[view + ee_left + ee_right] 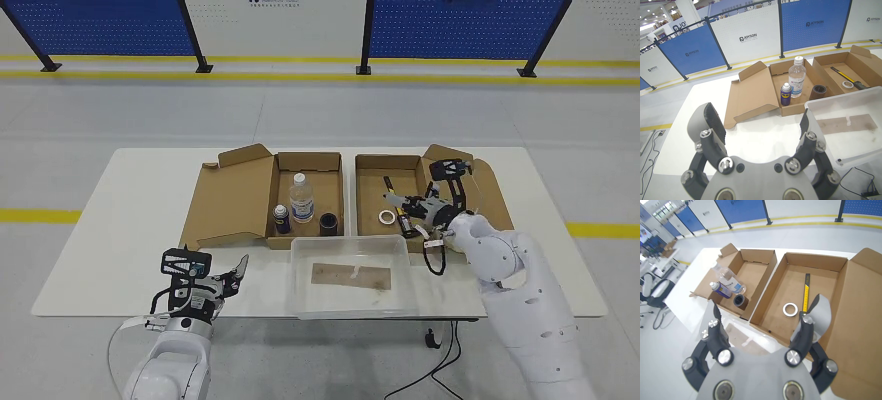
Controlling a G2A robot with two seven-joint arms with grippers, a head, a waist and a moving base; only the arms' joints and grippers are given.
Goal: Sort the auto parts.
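Two open cardboard boxes stand side by side. The left box (pixel 310 160) holds a clear bottle (pixel 301 197), a blue spray can (pixel 281 218) and a dark cylinder (pixel 328 224). In the right box (pixel 372 190) lie a yellow-and-black caliper (pixel 392 195) and a metal ring (pixel 382 217). My right gripper (pixel 764 300) hangs open over the near side of the right box, above the caliper's (pixel 806 291) head, holding nothing. My left gripper (pixel 757 109) is open and empty over the table's front left, left of the clear bin (pixel 857 151).
The clear plastic bin (pixel 300 290) sits at the front centre with a flat brown board (pixel 350 275) inside. Box flaps lie open on the table to the left (pixel 230 205) and right (pixel 490 190). White tabletop (pixel 130 230) stretches to the left.
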